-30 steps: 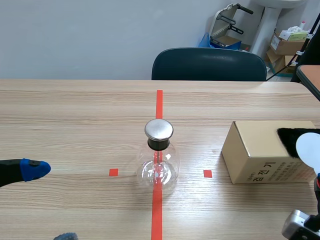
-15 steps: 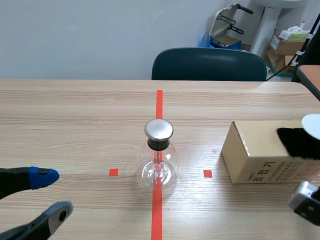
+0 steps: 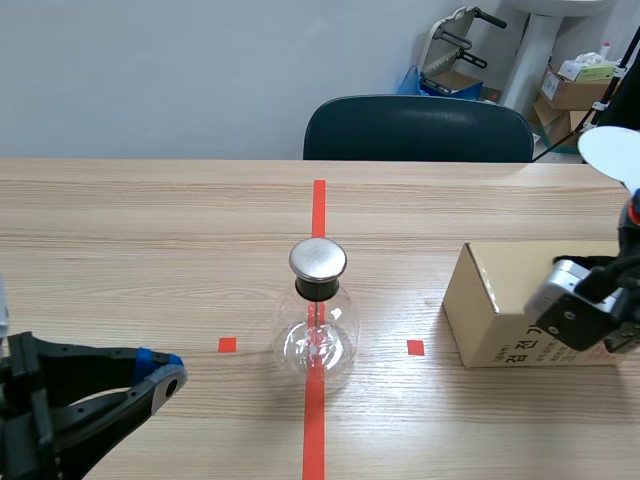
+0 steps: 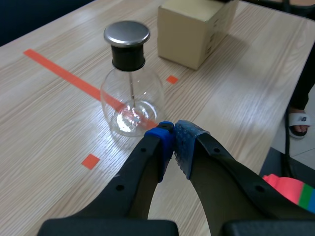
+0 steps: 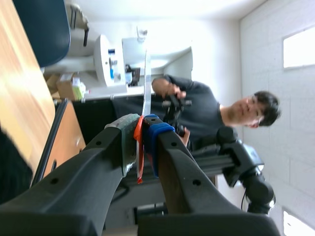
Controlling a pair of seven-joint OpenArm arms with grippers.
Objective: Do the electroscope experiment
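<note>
— Electroscope (image 3: pixel 318 310): where does it stand?
— Upright mid-tabletop (image 3: pixel 150 220) on the red line, with the box (image 3: pixel 500 310) well to its right. Nothing touches it.
— And the grips?
— Left fingers (image 4: pixel 162 141) are pressed together on nothing, above the table, well to the left of the flask. Right fingers (image 5: pixel 155 135) pinch the disc (image 3: pixel 612 155) by its orange stem (image 5: pixel 139 152), held high near the box.
— Which step, then?
— Bringing the disc over, I'd judge. Next it must near the metal cap (image 3: pixel 318 259) without knocking the glass.

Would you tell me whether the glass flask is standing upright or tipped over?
Upright: the flask stands on its base, metal cap on top.
</note>
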